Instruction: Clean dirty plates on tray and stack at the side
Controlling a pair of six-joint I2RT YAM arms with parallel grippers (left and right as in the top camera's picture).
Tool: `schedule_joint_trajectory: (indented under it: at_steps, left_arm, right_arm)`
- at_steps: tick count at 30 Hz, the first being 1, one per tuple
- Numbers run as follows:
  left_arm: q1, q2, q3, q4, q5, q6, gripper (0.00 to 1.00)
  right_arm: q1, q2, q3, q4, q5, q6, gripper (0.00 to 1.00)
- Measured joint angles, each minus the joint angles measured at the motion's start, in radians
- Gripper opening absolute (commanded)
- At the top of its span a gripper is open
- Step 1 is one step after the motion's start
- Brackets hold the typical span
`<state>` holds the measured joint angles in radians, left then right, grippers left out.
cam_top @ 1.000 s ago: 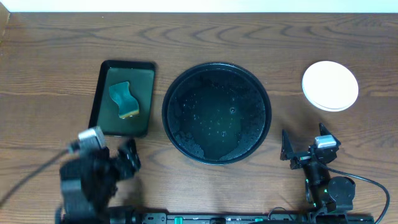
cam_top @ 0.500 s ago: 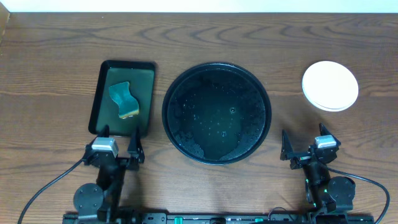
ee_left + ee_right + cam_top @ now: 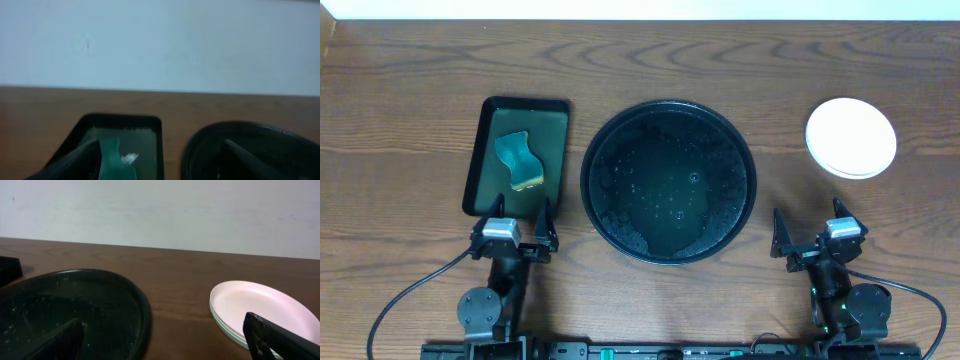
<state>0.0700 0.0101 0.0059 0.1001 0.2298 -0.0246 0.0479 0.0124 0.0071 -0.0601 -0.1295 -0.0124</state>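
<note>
The plates [image 3: 851, 137] sit stacked on the bare wood at the far right, white one on top; in the right wrist view the stack [image 3: 260, 310] shows mint rims beneath it. The round black tray [image 3: 668, 181] stands in the middle, wet and holding no plates; it also shows in the right wrist view [image 3: 75, 310] and the left wrist view [image 3: 250, 150]. My left gripper [image 3: 515, 222] is open and empty near the front, just below the rectangular tray. My right gripper [image 3: 810, 232] is open and empty at the front right, between the round tray and the stack.
A rectangular black tray [image 3: 517, 157] with a dark green inside holds a teal sponge [image 3: 520, 160] at the left; both show in the left wrist view, the tray [image 3: 150, 125] and the sponge [image 3: 112, 160]. A pale wall runs behind the table's far edge.
My left arm has moved slightly forward and down from a raised pose at the front left and settled near the front edge, shifting slightly right. The right arm has not moved.
</note>
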Motion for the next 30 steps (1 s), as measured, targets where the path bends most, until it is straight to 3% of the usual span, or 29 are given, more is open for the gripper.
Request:
schedule_joint_trajectory:
  at_steps: [4,30]
  left_arm:
    - [0.0,0.002,0.006,-0.106,-0.051,0.0,0.76]
    - [-0.001,0.001,0.01,-0.117,-0.079,0.093,0.76]
  right_arm:
    - [0.0,0.0,0.0,0.0,0.0,0.0,0.99]
    - [0.0,0.0,0.0,0.0,0.0,0.0,0.99]
